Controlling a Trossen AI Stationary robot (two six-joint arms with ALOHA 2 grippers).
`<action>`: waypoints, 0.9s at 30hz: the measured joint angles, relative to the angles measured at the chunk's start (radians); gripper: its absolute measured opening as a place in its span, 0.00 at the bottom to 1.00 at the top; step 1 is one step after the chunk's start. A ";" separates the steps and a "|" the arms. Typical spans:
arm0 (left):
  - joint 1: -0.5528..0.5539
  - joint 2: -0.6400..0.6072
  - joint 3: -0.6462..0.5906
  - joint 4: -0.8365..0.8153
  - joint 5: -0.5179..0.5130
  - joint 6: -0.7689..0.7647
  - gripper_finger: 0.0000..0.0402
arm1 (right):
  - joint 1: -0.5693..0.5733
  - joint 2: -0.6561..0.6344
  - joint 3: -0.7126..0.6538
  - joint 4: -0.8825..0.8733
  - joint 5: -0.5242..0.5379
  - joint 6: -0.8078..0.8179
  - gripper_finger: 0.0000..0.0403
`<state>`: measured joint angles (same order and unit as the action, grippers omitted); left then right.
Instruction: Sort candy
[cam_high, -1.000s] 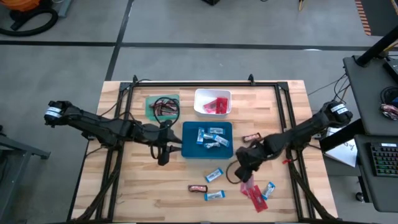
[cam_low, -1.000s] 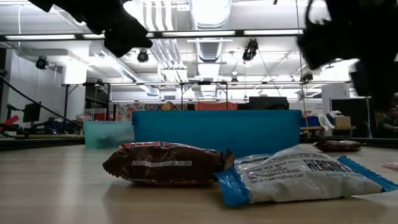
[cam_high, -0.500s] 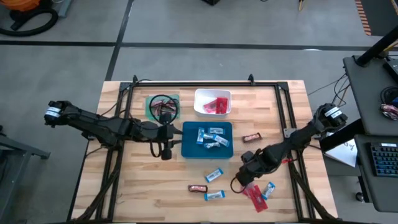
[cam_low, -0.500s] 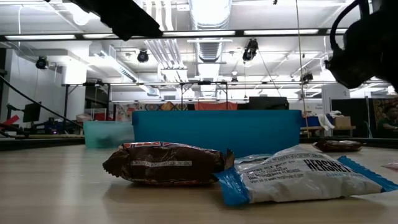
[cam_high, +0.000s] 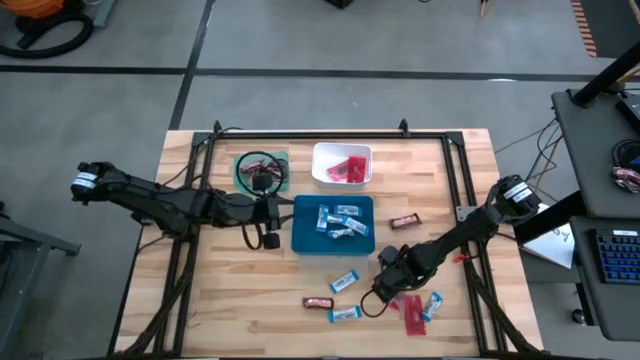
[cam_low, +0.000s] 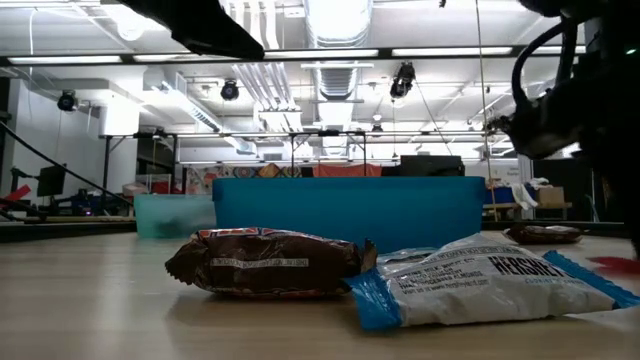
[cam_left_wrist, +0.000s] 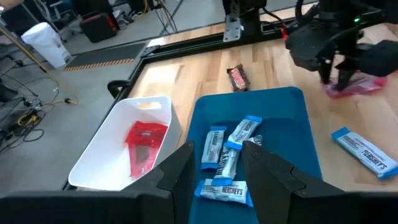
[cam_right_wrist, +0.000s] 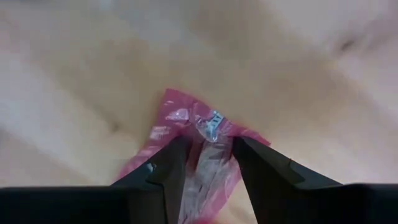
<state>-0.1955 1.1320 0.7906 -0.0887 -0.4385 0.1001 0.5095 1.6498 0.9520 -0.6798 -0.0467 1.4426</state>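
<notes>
Here, I have the right pincer (cam_high: 392, 296) lowered over a red packet (cam_right_wrist: 198, 163) near the front of the wooden table (cam_high: 215, 300); its two fingers (cam_right_wrist: 166, 172) have just closed on the packet, one on each side, and are pinching it. Just beside the pincer, on the side away from the trays, a blue-and-white bar (cam_high: 432, 305) lies on the wood. On its other side sit two more blue-and-white bars (cam_high: 345, 281) and a dark brown bar (cam_high: 318, 302); another brown bar (cam_high: 404, 220) lies beyond the pincer, toward the back of the table.

My left pincer (cam_high: 268, 238) hangs just beside the blue tray (cam_high: 301, 240), at the edge of it that faces away from the right arm. Its fingers (cam_left_wrist: 179, 174) stand slightly apart and hold nothing. Straight ahead of it the blue tray carries several blue-and-white bars (cam_left_wrist: 231, 146). Beyond that, the white tray (cam_left_wrist: 99, 163) holds red packets (cam_left_wrist: 145, 142). The green tray (cam_high: 243, 165) behind the left pincer holds dark brown bars (cam_high: 262, 168).
</notes>
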 joint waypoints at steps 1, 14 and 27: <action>0.000 0.000 0.000 0.000 0.000 0.000 0.29 | -0.003 -0.003 0.001 -0.028 0.020 -0.014 0.34; 0.003 0.001 0.000 0.009 -0.001 -0.013 0.29 | -0.065 -0.170 0.000 -0.413 0.177 0.011 0.37; 0.003 0.087 0.000 0.009 0.000 -0.031 0.29 | -0.049 -0.226 -0.021 -0.309 0.089 0.080 0.49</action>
<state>-0.1928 1.2188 0.7902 -0.0794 -0.4389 0.0691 0.4609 1.4238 0.9310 -0.9886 0.0418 1.5222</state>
